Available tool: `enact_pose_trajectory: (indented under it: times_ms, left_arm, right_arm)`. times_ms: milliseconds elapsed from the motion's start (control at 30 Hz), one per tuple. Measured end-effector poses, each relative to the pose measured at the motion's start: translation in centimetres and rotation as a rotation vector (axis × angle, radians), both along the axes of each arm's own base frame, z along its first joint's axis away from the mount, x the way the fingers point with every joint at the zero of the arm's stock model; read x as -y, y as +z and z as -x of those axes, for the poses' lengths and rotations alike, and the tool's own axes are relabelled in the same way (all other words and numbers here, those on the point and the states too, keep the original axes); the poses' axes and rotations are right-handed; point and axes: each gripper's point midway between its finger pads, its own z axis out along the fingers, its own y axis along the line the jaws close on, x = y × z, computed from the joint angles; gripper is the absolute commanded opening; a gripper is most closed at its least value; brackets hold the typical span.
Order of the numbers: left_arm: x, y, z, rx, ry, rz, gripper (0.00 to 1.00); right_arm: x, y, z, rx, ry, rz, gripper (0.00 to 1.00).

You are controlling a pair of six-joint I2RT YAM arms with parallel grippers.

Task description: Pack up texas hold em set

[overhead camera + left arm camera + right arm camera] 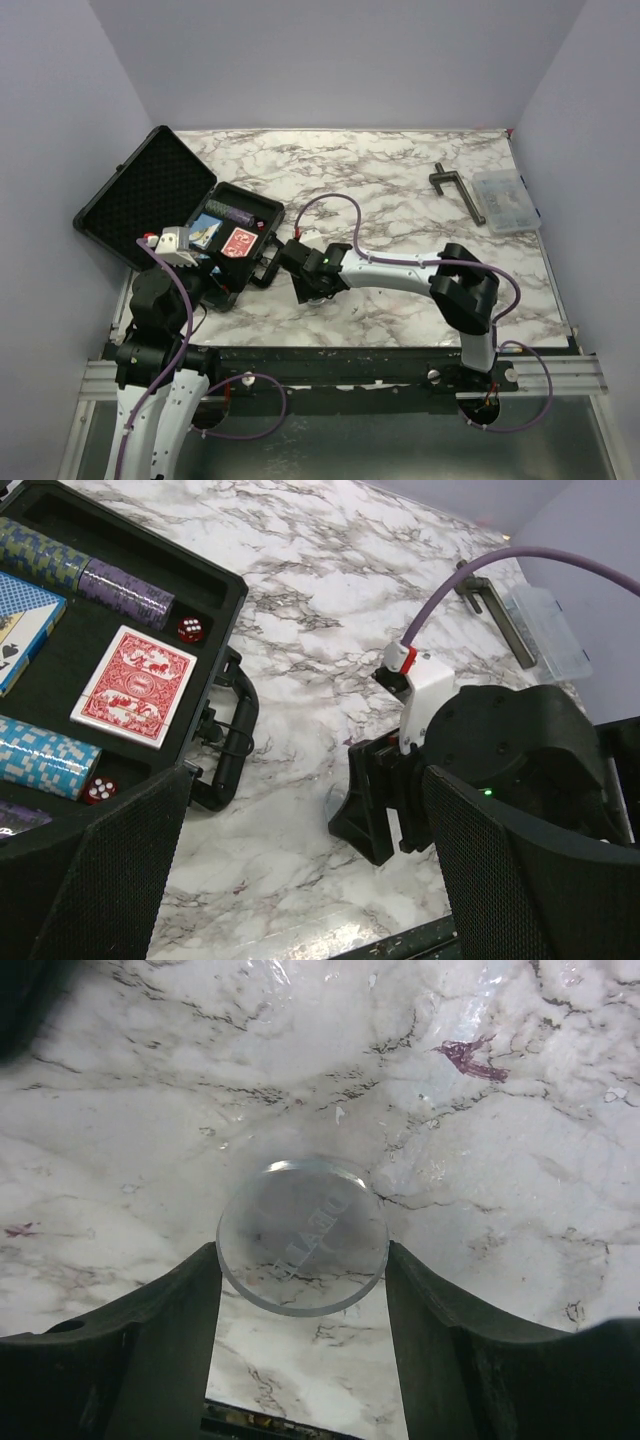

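Clear disc (303, 1235) pinched in right end effector (303, 1253) over marble tabletop (500, 1160); left end effector (300, 790) wide, empty, near open black case (150, 195).

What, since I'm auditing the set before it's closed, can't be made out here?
Clear disc lettering: right wrist view, blurred, unreadable.
Case left side: left wrist view, cut off by the frame edge; left gripper covers the near chips.
Compartment box contents: top view, too small.
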Motion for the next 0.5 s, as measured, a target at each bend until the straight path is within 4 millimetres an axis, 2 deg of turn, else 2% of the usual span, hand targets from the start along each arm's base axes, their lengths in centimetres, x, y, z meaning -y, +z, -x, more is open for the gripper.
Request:
enact_pose_trajectory:
  times_ms: [233,500]
  left_arm:
    - [0.0,0.2,0.1,0.009,0.001,0.002,0.97]
    - [-0.4,0.7,0.4,0.034,0.021,0.010,0.97]
  right_arm:
    - [-0.4,2.6,-0.2,0.029,0.004,-0.057,0.51]
    - [-0.4,2.9,-0.2,0.034,0.013,-0.062,0.51]
